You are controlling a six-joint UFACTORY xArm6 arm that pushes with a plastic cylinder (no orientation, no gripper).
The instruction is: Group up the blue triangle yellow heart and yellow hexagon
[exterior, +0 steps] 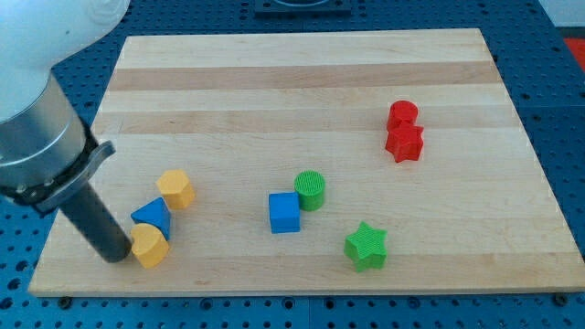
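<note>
Yellow heart [150, 246] touching my tip [117, 255] on its view's-right side, blue triangle [153, 217] just up and to the view's right of it and pressed against the heart, yellow hexagon [175, 188] farther along the same up-right diagonal, touching or nearly touching the triangle. Long axis of the trio running from my tip toward the view's upper right, triangle's narrow end apparently aimed up toward the hexagon, heart's facing too small to tell. No claw to spread or pinch, only a bare rod; probably just a short nudge up-right needed, grouping looking almost complete.
</note>
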